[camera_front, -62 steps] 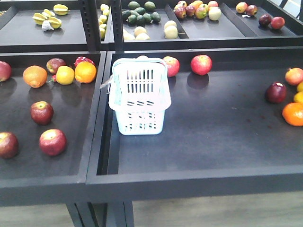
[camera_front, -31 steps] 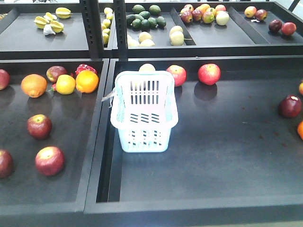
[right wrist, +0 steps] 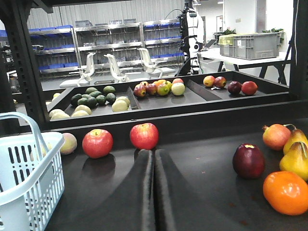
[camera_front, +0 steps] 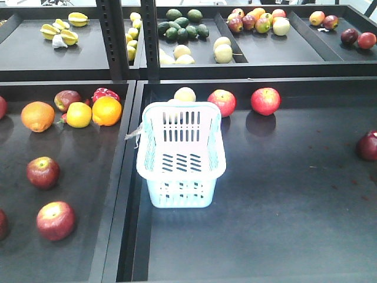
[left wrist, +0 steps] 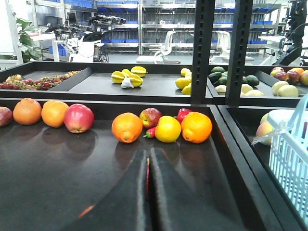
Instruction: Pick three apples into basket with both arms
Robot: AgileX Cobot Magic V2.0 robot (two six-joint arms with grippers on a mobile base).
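Plainly nothing is picked yet: the basket (camera_front: 154, 127) stands empty at centre frame, and the left tool (left wrist: 147, 192) and right tool (right wrist: 154, 192) each show fingers pressed together on nothing. The upper dark apple (camera_front: 43, 172) and lower dark apple (camera_front: 56, 220) lie at lower left. A round apple could roll from closing fingers, and the bright red apple (camera_front: 222, 101) behind the basket invites a wrong pick. The edge apple (camera_front: 368, 145) is cut off at right; the front view shows neither arm.
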